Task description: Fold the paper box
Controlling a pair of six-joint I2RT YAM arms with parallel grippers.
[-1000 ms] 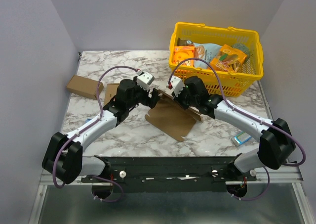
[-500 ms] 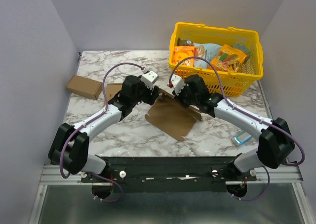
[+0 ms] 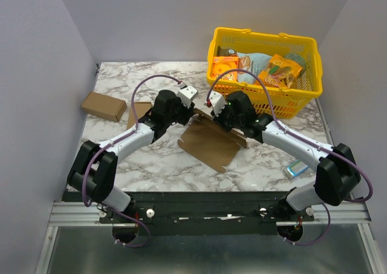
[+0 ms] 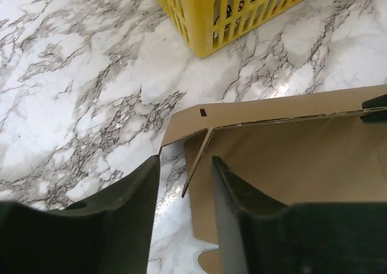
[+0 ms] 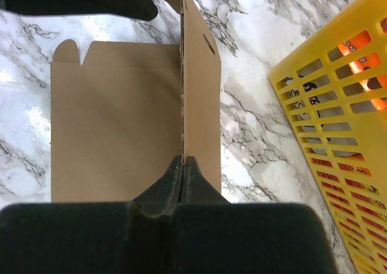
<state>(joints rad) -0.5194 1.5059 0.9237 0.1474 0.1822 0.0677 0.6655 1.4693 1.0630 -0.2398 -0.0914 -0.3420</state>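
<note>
In the left wrist view the paper box runs past the right edge.

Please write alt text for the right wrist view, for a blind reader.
The right claw is shut on a raised fold of the brown paper box, which lies on a marble table. A yellow basket stands at the right.

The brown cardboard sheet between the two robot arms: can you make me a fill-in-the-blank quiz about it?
The right gripper is ____ on the plain brown cardboard paper box.
The left gripper has its jaws ____ on either side of the box's thin upright flap.
The box lies on a white ____-patterned table.
Behind it stands a ____ plastic basket of snack packs.
Missing words: shut; open; marble; yellow.
</note>
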